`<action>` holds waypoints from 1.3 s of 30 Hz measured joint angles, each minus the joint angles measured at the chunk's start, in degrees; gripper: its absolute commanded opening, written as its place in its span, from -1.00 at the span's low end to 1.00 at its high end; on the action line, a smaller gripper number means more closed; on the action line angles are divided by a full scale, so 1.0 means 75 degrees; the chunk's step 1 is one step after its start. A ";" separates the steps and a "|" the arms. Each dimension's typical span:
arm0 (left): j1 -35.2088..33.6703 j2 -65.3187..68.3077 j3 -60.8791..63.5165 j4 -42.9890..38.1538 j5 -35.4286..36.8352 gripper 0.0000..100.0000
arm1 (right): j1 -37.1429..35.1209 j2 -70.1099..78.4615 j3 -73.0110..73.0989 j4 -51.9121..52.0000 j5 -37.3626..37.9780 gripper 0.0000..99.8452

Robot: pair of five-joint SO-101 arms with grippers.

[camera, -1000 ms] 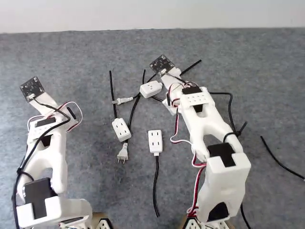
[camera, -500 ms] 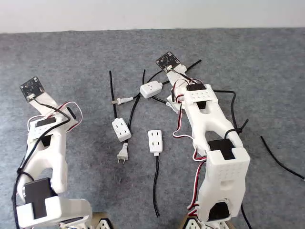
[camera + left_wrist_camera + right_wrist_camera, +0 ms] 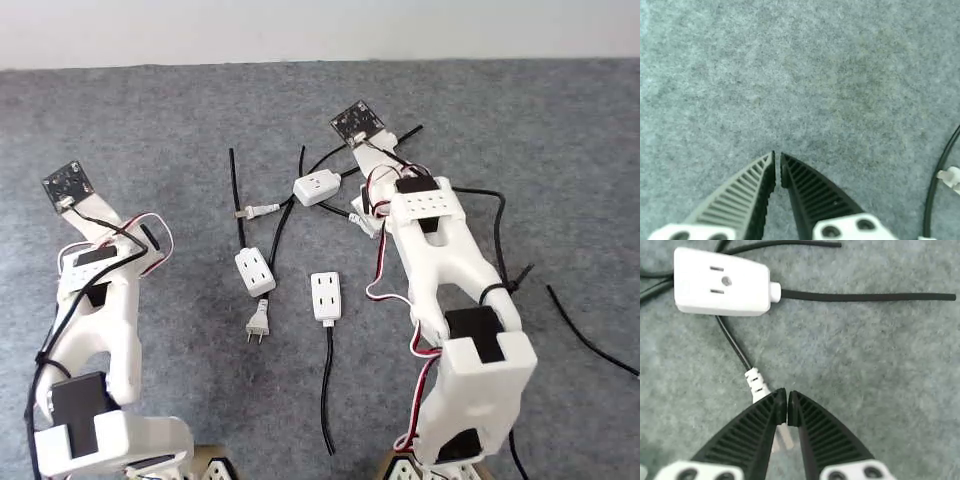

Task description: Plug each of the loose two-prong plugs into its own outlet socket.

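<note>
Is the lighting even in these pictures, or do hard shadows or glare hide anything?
High view: soft, even light over the grey carpet, only faint shadows. Right wrist view: the white rectangular outlet block shows no glare, its slots plain. Left wrist view: even light, no hard shadow.

White two-prong plugs (image 3: pixel 258 322) lie loose beside white sockets (image 3: pixel 326 296) — none plugged in.

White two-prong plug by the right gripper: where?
Right wrist view: white two-prong plug lies under the shut right gripper, near a white outlet block.
</note>
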 measured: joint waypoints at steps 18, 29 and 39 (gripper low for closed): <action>0.0000 0.0047 -0.0023 0.0000 0.0000 -0.97 | 0.0012 -0.0082 0.0785 -0.0785 0.0633 -0.98; 0.0000 0.0047 -0.0023 0.0000 0.0000 -0.97 | 0.0141 0.0809 -0.0270 0.0000 0.1289 -0.98; 0.0000 0.0047 -0.0023 0.0000 0.0000 -0.97 | 0.0141 0.0844 -0.0399 0.0094 0.1125 -0.91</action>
